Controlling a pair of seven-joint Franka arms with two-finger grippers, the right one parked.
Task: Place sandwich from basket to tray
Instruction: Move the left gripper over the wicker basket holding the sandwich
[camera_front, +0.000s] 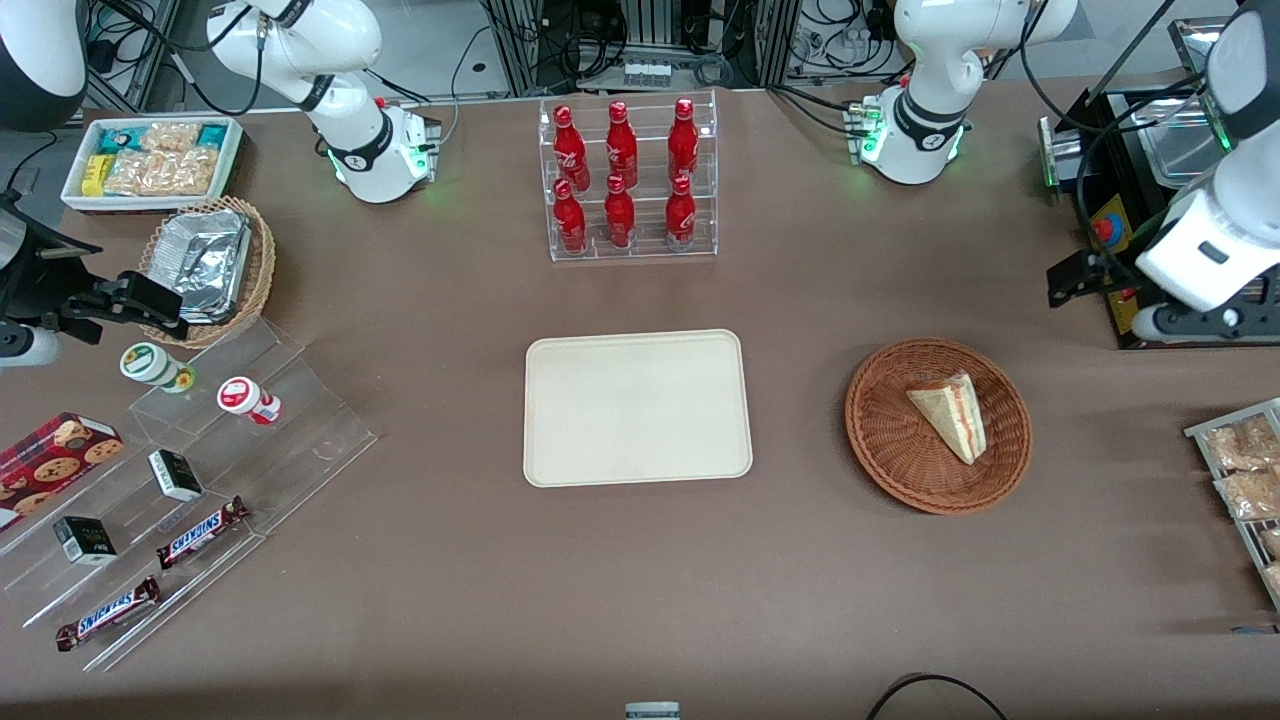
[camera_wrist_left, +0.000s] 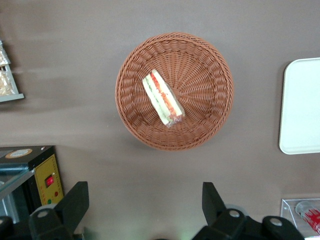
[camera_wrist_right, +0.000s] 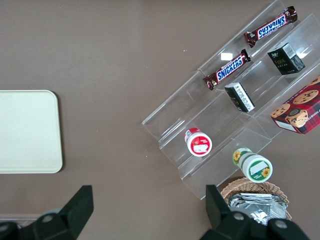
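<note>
Sandwich (camera_front: 951, 415) lay in the round reddish-brown basket (camera_front: 890, 455), a little off the basket's middle, cut edge with its red, orange and green layers showing. From the left wrist camera the sandwich (camera_wrist_left: 163, 98) appeared as a narrow wedge lying on the basket's (camera_wrist_left: 205, 75) weave. Basket sat on the brown tabletop (camera_front: 640, 590) toward the working arm's end, well apart from the tray (camera_front: 637, 407).

Tray was flat, cream-beige, rim low, nothing on it. It lay nearer the front camera than the clear rack of red bottles (camera_front: 627, 178).

The gripper (camera_wrist_left: 142, 205) hung high above the tabletop beside the basket, apart from basket and sandwich. Jaws were spread wide and released, nothing between them. In the front view the gripper (camera_front: 1085, 280) showed at the arm's end, farther from the camera than the basket.
</note>
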